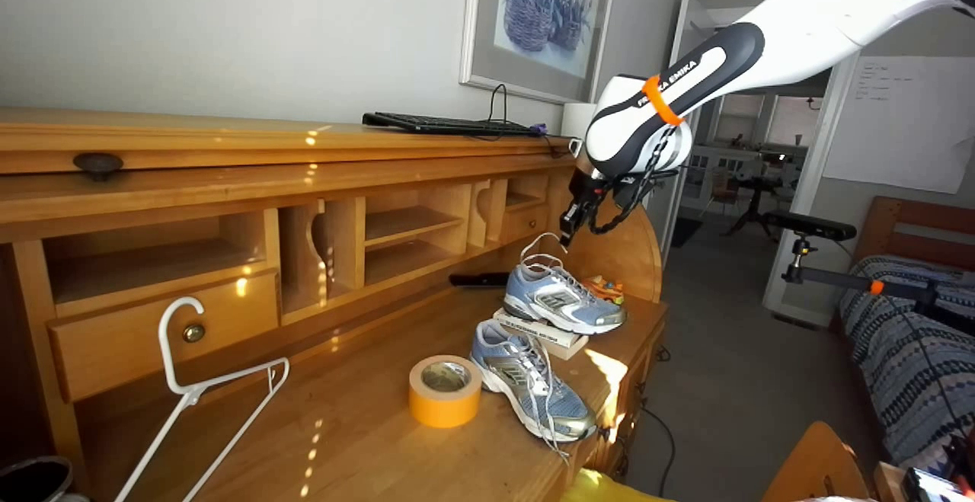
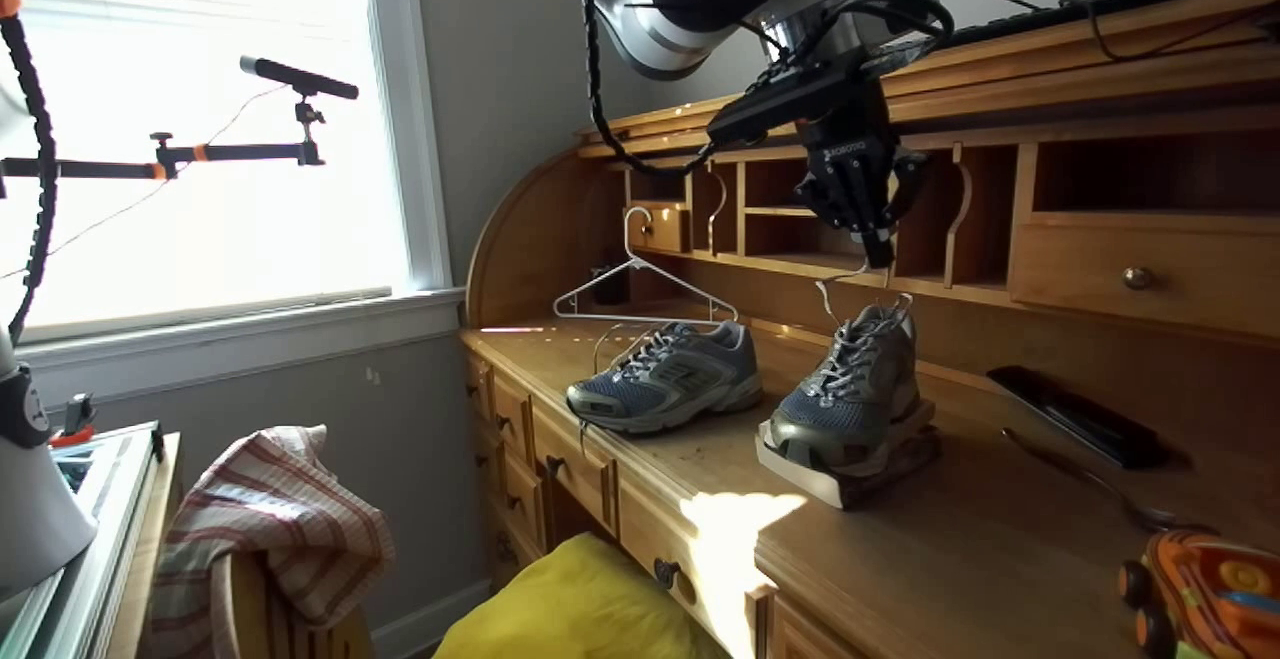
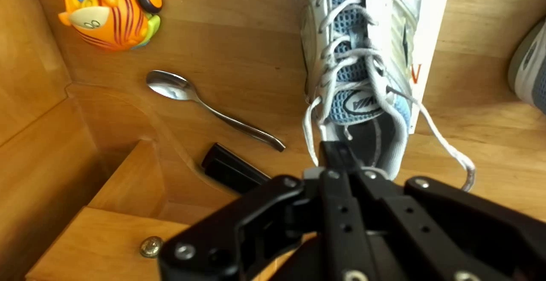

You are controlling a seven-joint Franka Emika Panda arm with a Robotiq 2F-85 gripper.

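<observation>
My gripper (image 1: 565, 238) is shut above a blue and grey running shoe (image 1: 564, 300). A white shoelace (image 2: 826, 295) rises from this shoe to the fingertips (image 2: 878, 251) and appears pinched there. In the wrist view the fingertips (image 3: 339, 149) cover part of the shoe opening, and the lace (image 3: 308, 123) runs up to them on the right. The laced shoe (image 3: 352, 68) rests upright on a white book (image 1: 548, 334). The lace's free end on the other side hangs loose. A matching shoe (image 2: 670, 379) stands on the desk beside the book, also seen in an exterior view (image 1: 525, 380).
An orange tape roll (image 1: 445, 403) and a white hanger (image 2: 640, 264) are on the desk. A spoon (image 3: 230, 119), a black flat object (image 2: 1080, 414) and an orange toy car (image 3: 111, 16) lie near the shoe. Wooden cubbies (image 1: 411, 220) line the desk's back, with a keyboard (image 1: 449, 123) above.
</observation>
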